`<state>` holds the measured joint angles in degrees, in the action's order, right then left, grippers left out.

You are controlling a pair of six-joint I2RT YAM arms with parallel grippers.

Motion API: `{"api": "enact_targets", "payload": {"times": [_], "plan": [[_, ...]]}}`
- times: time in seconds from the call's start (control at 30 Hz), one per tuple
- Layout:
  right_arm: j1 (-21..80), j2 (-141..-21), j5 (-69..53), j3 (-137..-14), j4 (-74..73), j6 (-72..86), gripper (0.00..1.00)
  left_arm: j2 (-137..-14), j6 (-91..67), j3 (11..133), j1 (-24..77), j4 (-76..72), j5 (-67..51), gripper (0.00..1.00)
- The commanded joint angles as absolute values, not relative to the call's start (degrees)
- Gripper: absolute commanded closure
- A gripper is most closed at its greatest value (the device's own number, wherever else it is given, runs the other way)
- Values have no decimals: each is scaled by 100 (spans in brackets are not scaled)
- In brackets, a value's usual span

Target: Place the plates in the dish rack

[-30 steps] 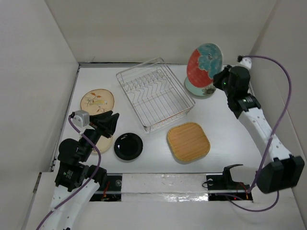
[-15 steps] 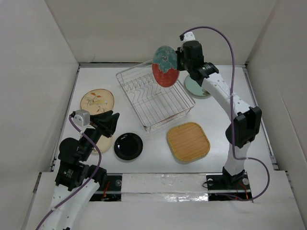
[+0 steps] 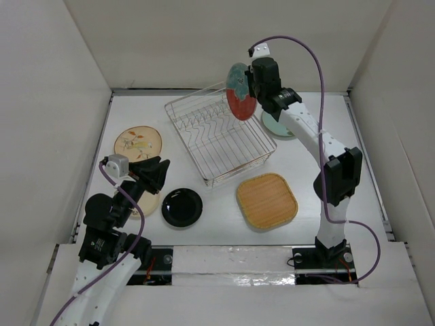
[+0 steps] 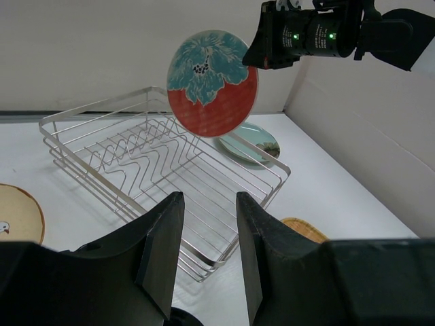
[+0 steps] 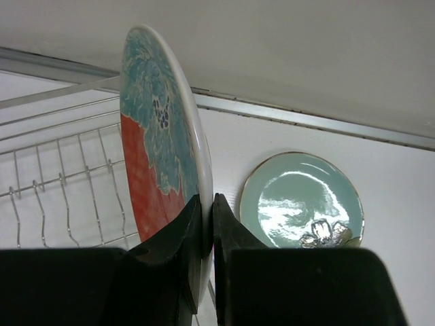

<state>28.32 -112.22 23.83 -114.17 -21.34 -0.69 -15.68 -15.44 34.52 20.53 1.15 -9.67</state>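
My right gripper (image 3: 250, 87) (image 5: 207, 204) is shut on the rim of the red patterned plate (image 3: 239, 96) (image 4: 212, 85) (image 5: 160, 142). It holds the plate upright in the air over the far right corner of the dish rack (image 3: 238, 170) (image 4: 136, 156) (image 5: 54, 183). The pale green plate (image 3: 280, 125) (image 5: 302, 200) lies flat just right of the rack. My left gripper (image 3: 162, 170) (image 4: 209, 197) hovers open and empty near the front left, over a cream plate (image 3: 146, 204). The tan floral plate (image 3: 138, 144), black plate (image 3: 181, 207) and bamboo plate (image 3: 266, 200) lie on the table.
The rack holds no plates between its tines. White walls close in the table on the left, back and right. The right arm (image 3: 306, 129) stretches over the green plate's far right part.
The right arm has swung left with the red patterned plate, from above the green plate to the rack's far right corner, turning it nearly edge-on. The left arm has stayed put.
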Motion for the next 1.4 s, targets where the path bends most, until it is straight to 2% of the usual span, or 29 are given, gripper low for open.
{"api": "enact_targets", "payload": {"times": [0.0, 0.4, 0.93, 1.07, 1.1, 1.2, 1.23, 1.33, 1.37], "plan": [[2935, -11013, 2971, -11910, -589, -422, 100, -1644, -1459, 3542, 2074, -114, -1011, 67], [2988, -11583, 2839, -12252, -510, -843, 100, -1670, -1441, 3542, 2074, -114, -984, 67], [3472, -12085, 3261, -11585, -203, -1222, 98, -1652, -1450, 3533, 2074, -114, -1002, 67], [3472, -12032, 3313, -11540, -193, -1073, 86, -1652, -1450, 3533, 2074, -114, -1002, 67], [3472, -11971, 3287, -11592, -246, -942, 73, -1652, -1441, 3533, 2074, -114, -1002, 67], [3410, -11805, 3191, -11593, -351, -530, 49, -1661, -1441, 3533, 2074, -114, -1011, 67], [3332, -11630, 3121, -11558, -395, -397, 34, -1670, -1450, 3525, 2074, -114, -1002, 66], [3059, -11243, 2743, -11155, -370, 296, 18, -1679, -1459, 3524, 2074, -114, -1011, 67], [2963, -10902, 2620, -10962, -273, 455, 17, -1679, -1450, 3524, 2074, -114, -1011, 67]]}}
